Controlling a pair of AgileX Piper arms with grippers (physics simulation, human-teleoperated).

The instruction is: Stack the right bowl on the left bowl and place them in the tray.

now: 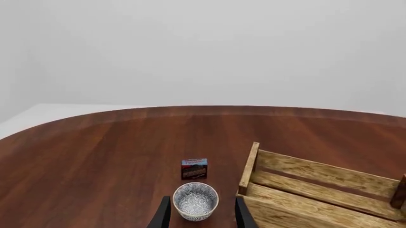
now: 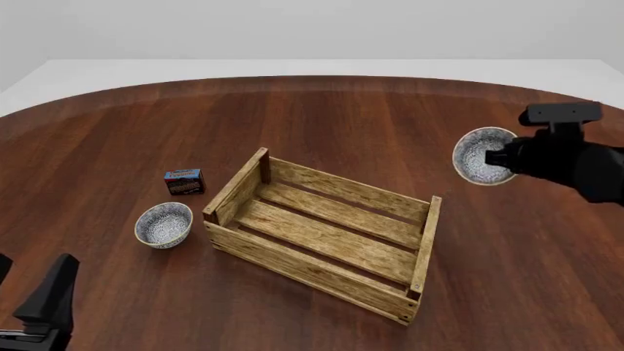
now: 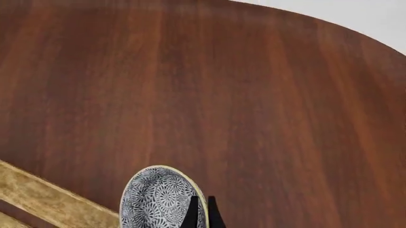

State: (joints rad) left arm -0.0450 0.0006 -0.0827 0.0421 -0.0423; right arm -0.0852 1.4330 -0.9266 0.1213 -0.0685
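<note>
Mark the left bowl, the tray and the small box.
left bowl [image 2: 164, 224], front view, inner bottom.
tray [image 2: 343, 191], front view, far wall slat.
small box [image 2: 184, 181], front view, its front face.

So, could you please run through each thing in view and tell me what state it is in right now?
Left bowl: upright on the table, untouched, nothing stacked in it.
Right bowl: gripped at its rim, tilted.
Tray: on the table between the bowls, nothing in it.
Small box: standing beyond the left bowl, apart from it.
Left gripper: open, short of the left bowl.
Right gripper: shut on the right bowl's rim.
</note>
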